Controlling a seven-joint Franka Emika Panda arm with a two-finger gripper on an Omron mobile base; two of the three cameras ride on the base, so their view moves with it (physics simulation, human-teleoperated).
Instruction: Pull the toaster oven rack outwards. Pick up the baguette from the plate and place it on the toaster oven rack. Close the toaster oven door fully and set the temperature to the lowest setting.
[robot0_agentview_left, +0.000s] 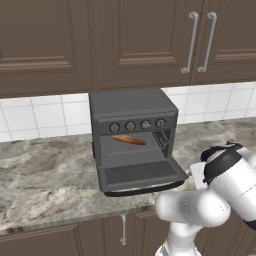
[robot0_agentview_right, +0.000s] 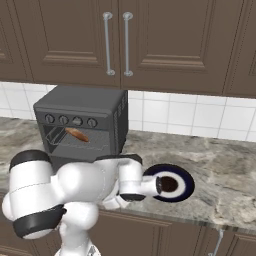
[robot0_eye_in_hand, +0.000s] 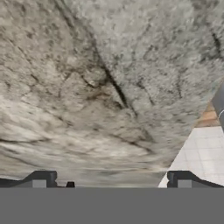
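A grey-and-tan veined stone counter (robot0_agentview_left: 45, 175) runs below dark brown wall cupboards (robot0_agentview_left: 50, 40) with two long metal handles (robot0_agentview_right: 116, 45), backed by white tiles (robot0_agentview_right: 200, 117); brown base cabinets sit beneath. One toaster oven (robot0_agentview_left: 132, 107) stands on it, four round knobs (robot0_agentview_left: 137, 124) in a row, no readable lettering. The toaster oven door (robot0_agentview_left: 142, 175) lies folded down, and one baguette (robot0_agentview_left: 128, 140) rests on the toaster oven rack (robot0_agentview_left: 145, 148) inside the cavity. One plate (robot0_agentview_right: 182, 182) sits bare to the oven's right. The pincer (robot0_eye_in_hand: 111, 179) hovers over the stone near its edge, fingers well apart, holding nothing.
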